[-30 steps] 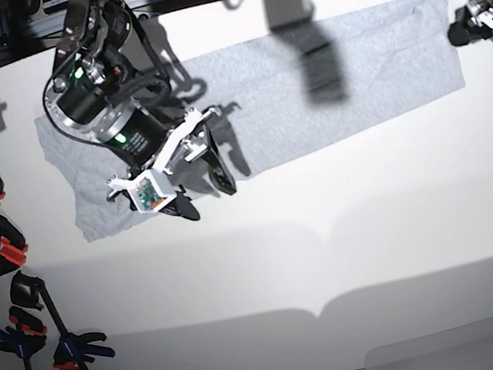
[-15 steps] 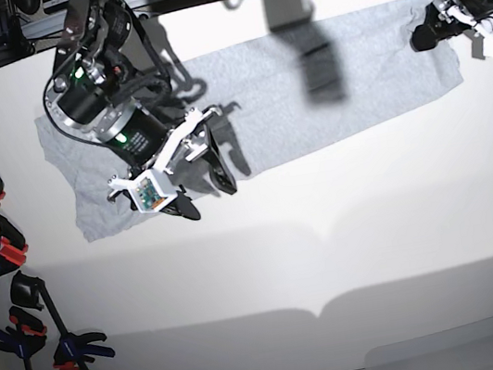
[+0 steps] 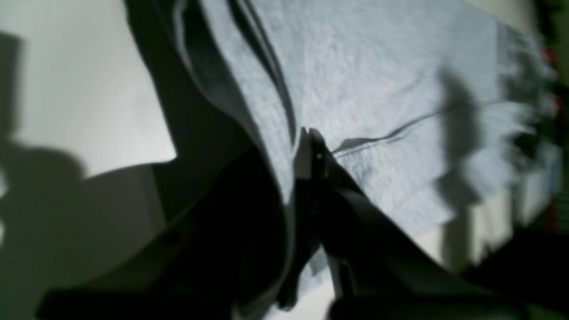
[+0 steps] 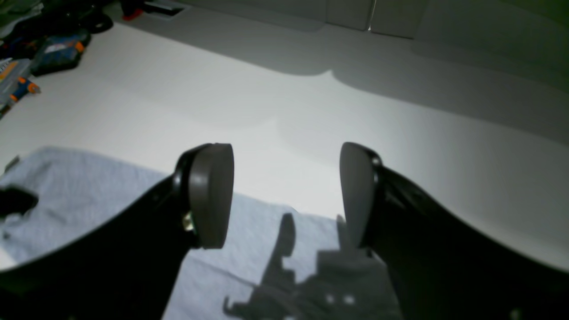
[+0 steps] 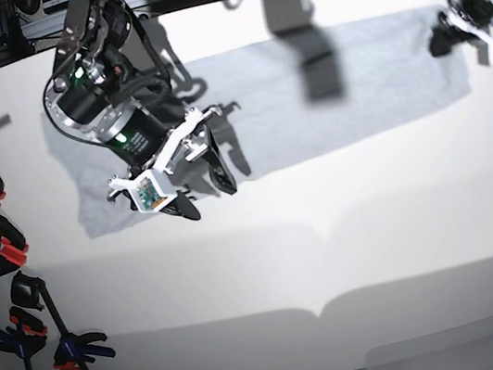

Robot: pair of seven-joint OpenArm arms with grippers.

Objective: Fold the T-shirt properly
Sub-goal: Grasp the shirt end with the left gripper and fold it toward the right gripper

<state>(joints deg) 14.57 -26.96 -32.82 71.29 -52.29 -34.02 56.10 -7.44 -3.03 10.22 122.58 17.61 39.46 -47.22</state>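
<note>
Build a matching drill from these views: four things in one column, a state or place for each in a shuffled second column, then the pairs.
1. left gripper
2. right gripper
3. T-shirt
4. clamps

A. spread flat along the table's far side
B. lying at the table's edge, beside the right arm
C. open, above the cloth's near edge
D. shut on a raised fold of grey cloth

Pairs: 1-D, 2-C, 3-A, 4-B
</note>
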